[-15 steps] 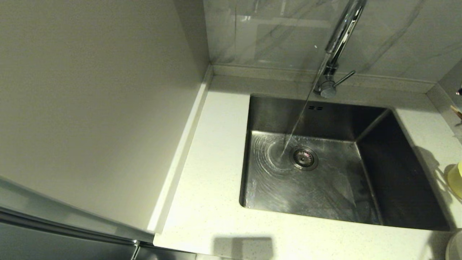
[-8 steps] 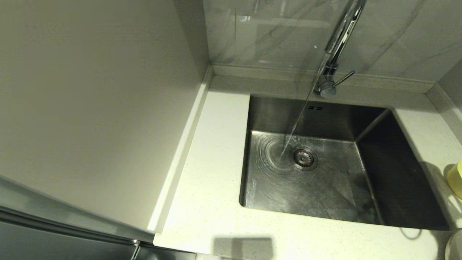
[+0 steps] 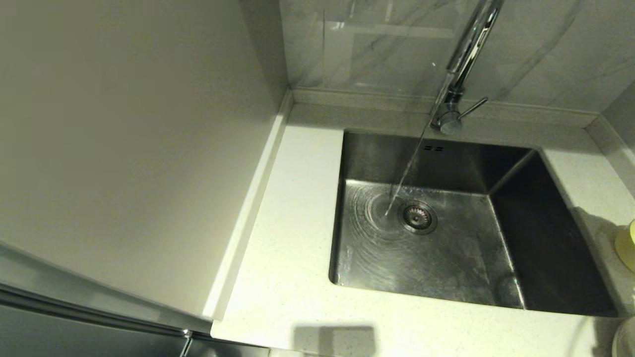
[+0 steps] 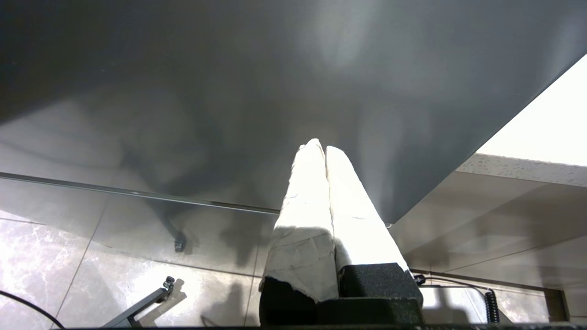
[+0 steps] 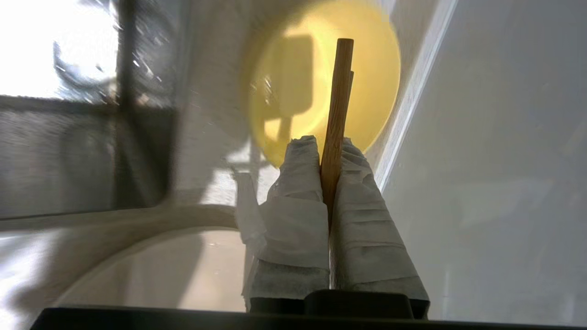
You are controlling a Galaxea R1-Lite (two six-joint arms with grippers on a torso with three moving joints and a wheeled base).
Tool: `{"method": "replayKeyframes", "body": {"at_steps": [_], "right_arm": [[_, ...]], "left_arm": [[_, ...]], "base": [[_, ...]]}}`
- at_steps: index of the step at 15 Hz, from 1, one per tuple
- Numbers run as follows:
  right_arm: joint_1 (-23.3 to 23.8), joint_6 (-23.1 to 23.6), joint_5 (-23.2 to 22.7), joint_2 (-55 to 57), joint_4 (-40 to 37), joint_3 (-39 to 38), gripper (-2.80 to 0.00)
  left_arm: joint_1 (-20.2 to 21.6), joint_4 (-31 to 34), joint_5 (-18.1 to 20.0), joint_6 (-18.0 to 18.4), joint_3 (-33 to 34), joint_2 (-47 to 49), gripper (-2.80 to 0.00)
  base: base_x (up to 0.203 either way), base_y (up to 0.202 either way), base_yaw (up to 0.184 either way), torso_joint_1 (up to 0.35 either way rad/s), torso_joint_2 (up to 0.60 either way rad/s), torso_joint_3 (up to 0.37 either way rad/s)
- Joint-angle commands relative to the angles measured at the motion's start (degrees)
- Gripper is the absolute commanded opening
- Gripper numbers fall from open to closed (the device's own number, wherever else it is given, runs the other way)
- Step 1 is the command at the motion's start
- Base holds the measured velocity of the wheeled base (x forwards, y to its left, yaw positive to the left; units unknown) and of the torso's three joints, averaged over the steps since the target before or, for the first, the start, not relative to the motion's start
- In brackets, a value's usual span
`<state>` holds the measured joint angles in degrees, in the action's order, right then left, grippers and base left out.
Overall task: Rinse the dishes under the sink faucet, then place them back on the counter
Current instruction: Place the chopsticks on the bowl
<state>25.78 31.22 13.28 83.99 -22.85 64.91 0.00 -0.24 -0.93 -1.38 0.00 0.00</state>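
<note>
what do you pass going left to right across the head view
Plain grey-white side wall panel → white finely speckled stone-like counter → square brushed stainless steel sink → falling water stream → round drain strainer → small pale yellow-green bowl at the right edge.

Home kitchen: steel sink (image 3: 446, 238) sitting in a white speckled counter (image 3: 292, 277), chrome faucet (image 3: 459, 74) running water into it, grey marbled wall (image 3: 377, 44) behind. Yellow bowl (image 5: 321, 91) lying just beyond the right fingers (image 5: 298, 197).
</note>
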Motion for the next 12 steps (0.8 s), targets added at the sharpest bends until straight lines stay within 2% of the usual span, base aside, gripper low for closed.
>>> {"method": "replayKeyframes", "body": {"at_steps": [1,7,12], "right_arm": [[2.51,0.18,0.08,4.19,-0.05,-0.15,-2.80],[2.70,-0.63,-0.09,8.12,10.03,0.65,-2.80],[2.00,-0.11,0.06,11.94,15.11,2.98,-2.80]], "left_arm": [[0.00,-0.02,-0.03,-0.03,0.00,-0.09,-2.80],[0.00,-0.02,-0.03,-0.03,0.00,-0.09,-2.80],[0.00,-0.02,-0.03,-0.03,0.00,-0.09,-2.80]], "base": [[0.000,0.000,0.000,0.000,0.00,0.000],[0.000,0.000,0.000,0.000,0.00,0.000],[0.000,0.000,0.000,0.000,0.00,0.000]]}}
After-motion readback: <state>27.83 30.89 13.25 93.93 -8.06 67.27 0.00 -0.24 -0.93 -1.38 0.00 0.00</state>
